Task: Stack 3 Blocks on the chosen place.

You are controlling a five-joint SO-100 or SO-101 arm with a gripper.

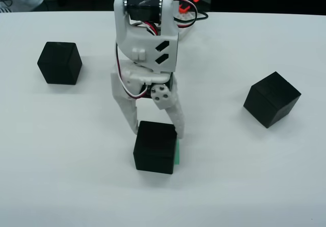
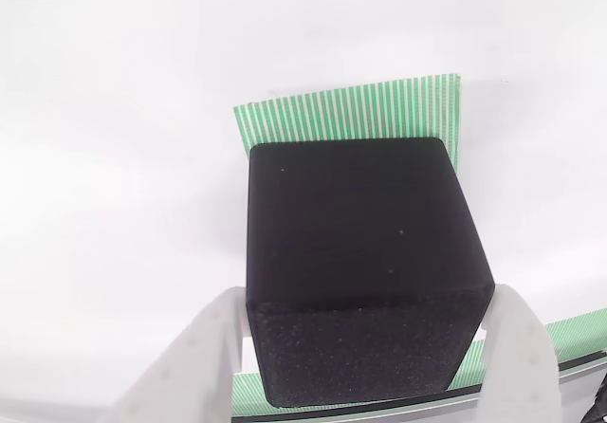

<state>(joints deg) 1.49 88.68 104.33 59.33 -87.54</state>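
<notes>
The white gripper (image 1: pixel 157 129) stood over the middle of the white table (image 1: pixel 76 176), its 2 fingers clamped on the sides of 1 black block (image 1: pixel 155 147). That block sat on the green striped square (image 2: pixel 360 110), leaving its far and right edges bare. 2 more blocks lay well apart: 1 far left (image 1: pixel 59 62), 1 tilted at right (image 1: pixel 271 99).

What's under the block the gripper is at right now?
The green striped patch lies under the block, its stripes showing past the far edge and beside the fingers. The gripper straddles the block. Whether the block rests flat on the patch is hidden.
</notes>
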